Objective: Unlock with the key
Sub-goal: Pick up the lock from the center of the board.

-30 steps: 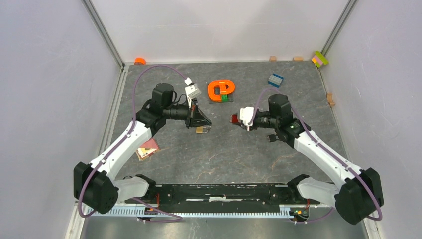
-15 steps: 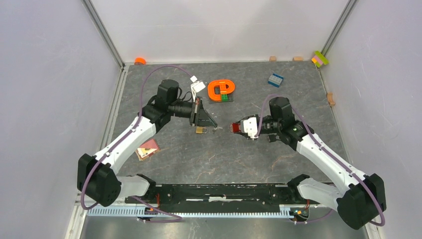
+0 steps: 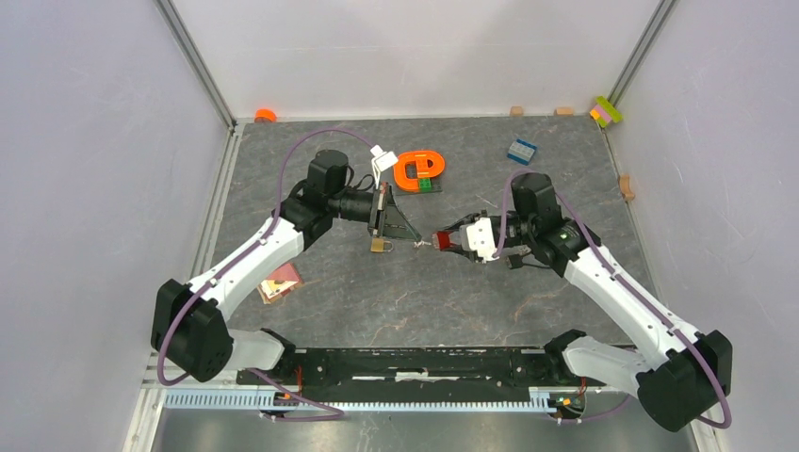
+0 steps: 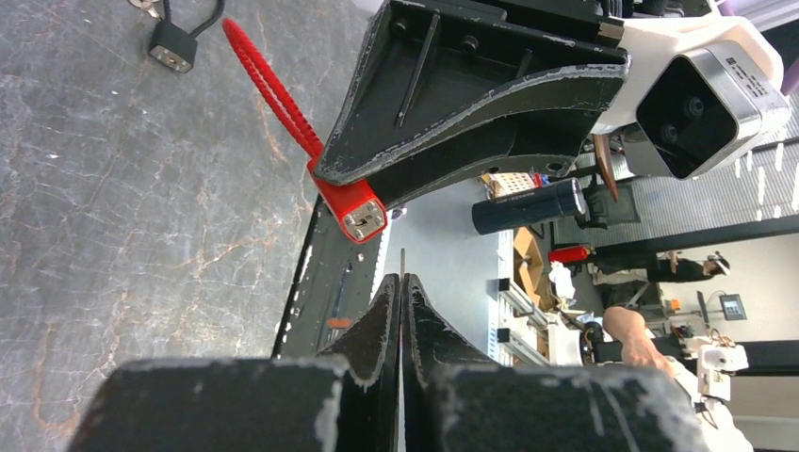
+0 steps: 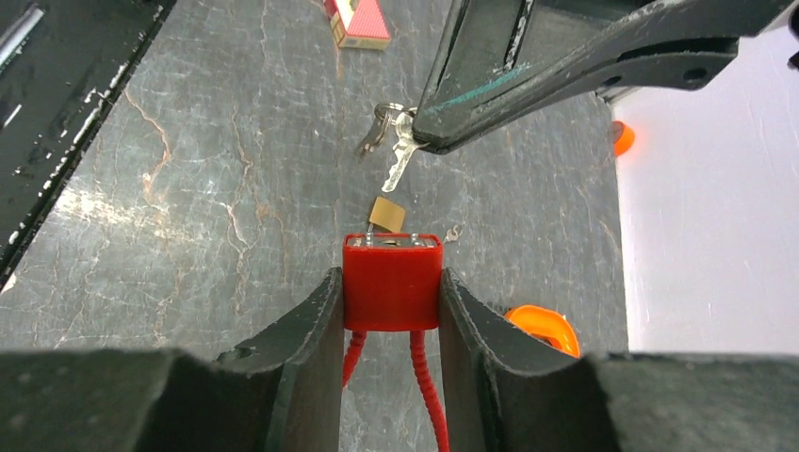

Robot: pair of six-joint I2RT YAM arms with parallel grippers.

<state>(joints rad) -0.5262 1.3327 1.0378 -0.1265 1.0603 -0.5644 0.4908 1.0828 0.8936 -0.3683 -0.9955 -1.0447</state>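
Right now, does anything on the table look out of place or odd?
Nothing is spilled or broken. One oddity: a second, small brass padlock lies loose on the table, near the held key, while the red lock is held up facing the key. The key hangs tilted, not in line with the red lock.

Stone-look table, plastic lock, bare metal key

The table (image 5: 188, 188) is dark grey, veined like slate, with a dull sheen. The red padlock (image 5: 391, 282) has a smooth plastic shell, a metal end plate and a ribbed cable (image 4: 283, 104). The key (image 5: 399, 158) is shiny metal. The fingers (image 5: 303, 330) are matt black, their edges scuffed pale.
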